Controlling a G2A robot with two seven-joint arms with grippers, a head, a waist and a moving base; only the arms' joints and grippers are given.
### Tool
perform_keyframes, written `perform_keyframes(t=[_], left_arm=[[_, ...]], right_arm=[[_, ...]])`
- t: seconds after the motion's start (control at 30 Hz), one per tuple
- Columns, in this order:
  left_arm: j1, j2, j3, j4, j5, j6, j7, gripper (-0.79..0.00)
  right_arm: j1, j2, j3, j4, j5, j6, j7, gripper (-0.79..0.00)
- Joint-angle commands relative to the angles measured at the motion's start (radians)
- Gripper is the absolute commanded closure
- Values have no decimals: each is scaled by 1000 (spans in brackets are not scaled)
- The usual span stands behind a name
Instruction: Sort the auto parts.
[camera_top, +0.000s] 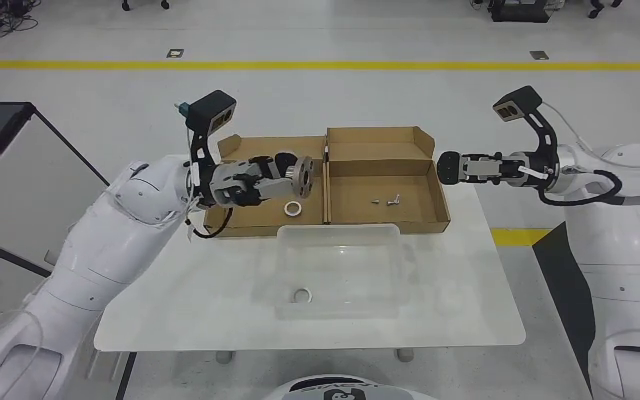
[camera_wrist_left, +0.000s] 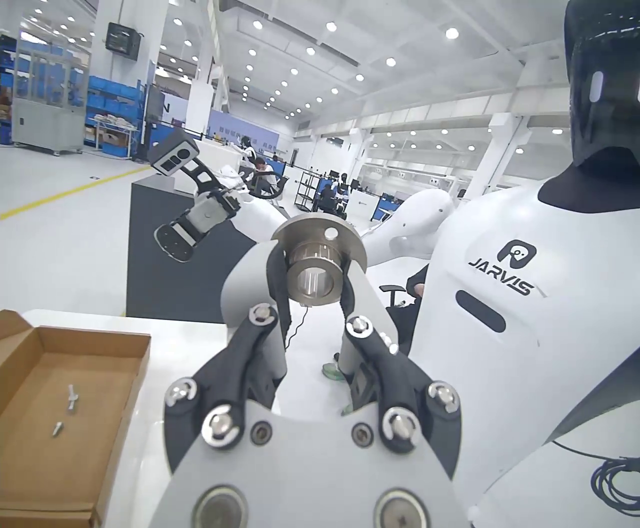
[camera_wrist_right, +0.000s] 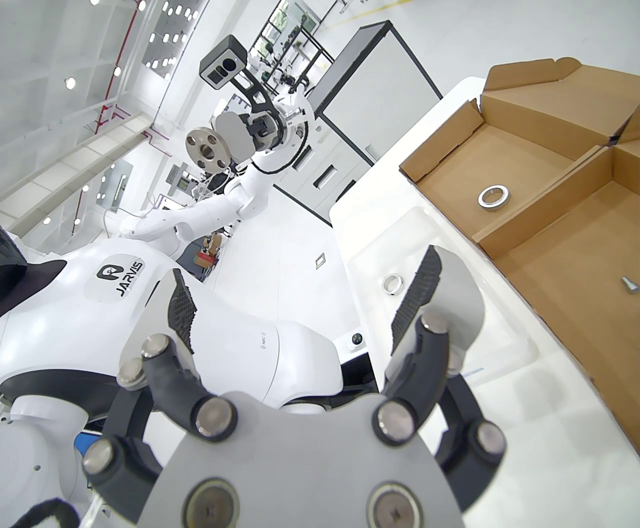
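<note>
Top view, and the left jaws are pinching the flanged bushing (camera_top: 303, 175) by its hub. It hangs in the air above the left cardboard box (camera_top: 250, 217), close to the wall shared with the right cardboard box (camera_top: 420, 205). The left wrist view backs that up: the jaws are clamped on the sleeve, the bore is looking back at the camera, and the flange stands on edge.

Over on the other side, the right jaws are spread wide with nothing in them, parked just past the outer wall of the right box.

On the box floor below the bushing lies a metal ring (camera_top: 293, 209). The small bolts (camera_top: 385, 198) sit in the right box, and another ring (camera_top: 301, 295) rests in the clear bin (camera_top: 350, 270) at the front of the counter (camera_top: 450, 290).

This looks like the lift after the pick-up. With round parts on the left and fasteners on the right, the left box seems the likely source.

- **Descent:** the part looks solid and heavy, so it should come down almost to the surface before the jaws let go.
- **Orientation:** released on edge, the flange could roll, so tipping the wrist to land it flat would be safer.
- **Clearance:** the landing spot should be clear of other parts and away from any wall, so nothing gets knocked and the jaws have room to part.
</note>
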Motion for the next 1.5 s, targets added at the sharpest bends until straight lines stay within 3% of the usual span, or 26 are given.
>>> perform_keyframes(t=[0.0,0.13,0.37,0.67,1.07,1.27,1.47], left_arm=[[10,-2,-10,-22,-13,2,33,0],[20,-7,-36,-52,-118,-6,52,0],[47,-26,-62,-90,-422,-6,-12,0],[53,-60,-77,-146,-644,7,-25,0],[119,-153,-194,-196,-925,168,-186,0],[160,-217,-285,-171,-971,275,-293,0],[172,-263,-350,-119,-748,310,-328,0]], right_arm=[[0,0,0,0,0,0,0,-785],[0,0,0,0,0,0,0,-785],[0,0,0,0,0,0,0,-785],[0,0,0,0,0,0,0,-785],[0,0,0,0,0,0,0,-785],[0,0,0,0,0,0,0,-785],[0,0,0,0,0,0,0,-785]])
